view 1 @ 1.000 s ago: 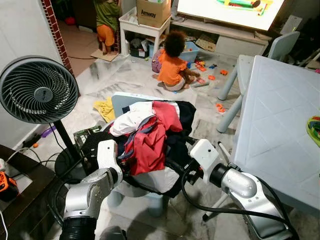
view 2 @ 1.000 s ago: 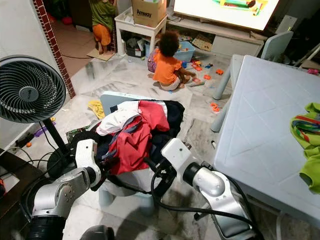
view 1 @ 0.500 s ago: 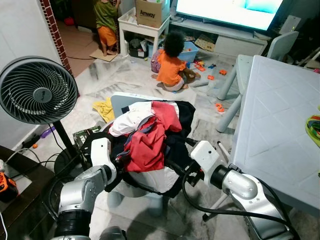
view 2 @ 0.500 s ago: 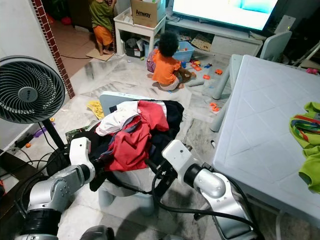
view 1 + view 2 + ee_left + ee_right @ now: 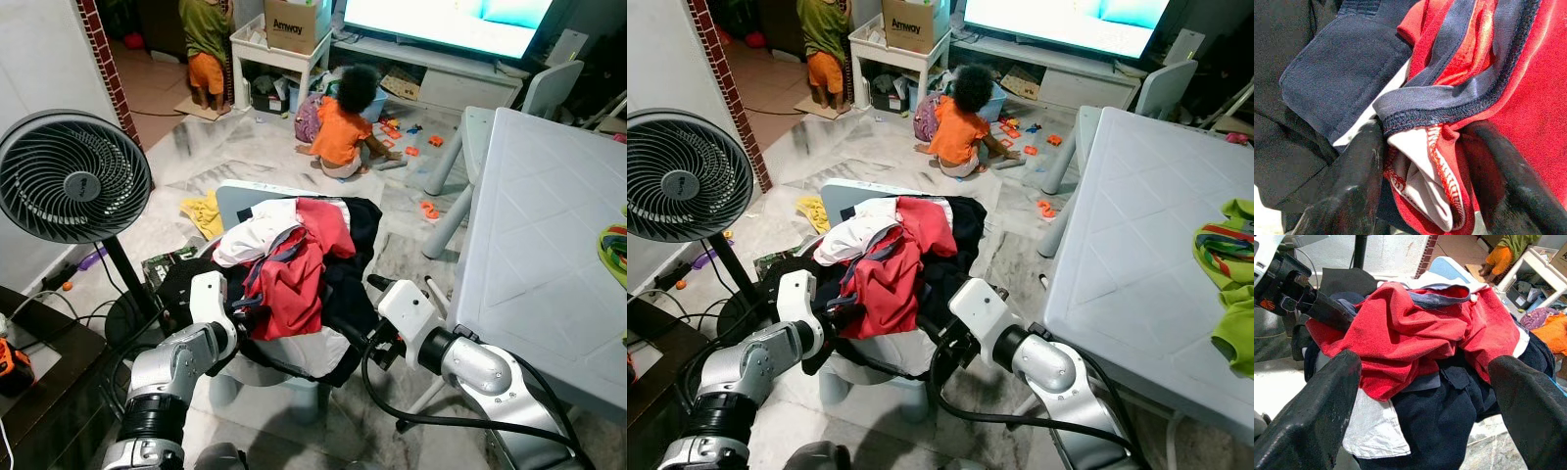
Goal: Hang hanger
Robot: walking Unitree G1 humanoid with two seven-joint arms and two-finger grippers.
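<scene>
The pile of clothes (image 5: pixel 294 264) sat heaped on a small chair (image 5: pixel 240 201), hemmed by the fan (image 5: pixel 73 176) on one side and the table (image 5: pixel 549 245) edge on the other. Since a second ago the left hand (image 5: pixel 1425 161) had pushed in, fingers apart around a fold of a red garment (image 5: pixel 1488 73). The right hand (image 5: pixel 1425 391) stood spread open beside the pile. No hanger could be made out.

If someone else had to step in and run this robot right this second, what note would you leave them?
Left claw: fingers either side of a fold of the red garment in the clothes pile on the small chair; a firm grip can't be confirmed.
Right claw: open, facing the pile from the table side, holding nothing.
Done: nothing hung; I can't make out a hanger.
Left: pull a garment free, find the hanger, hang it.
Caution: two children are on the floor beyond.
</scene>
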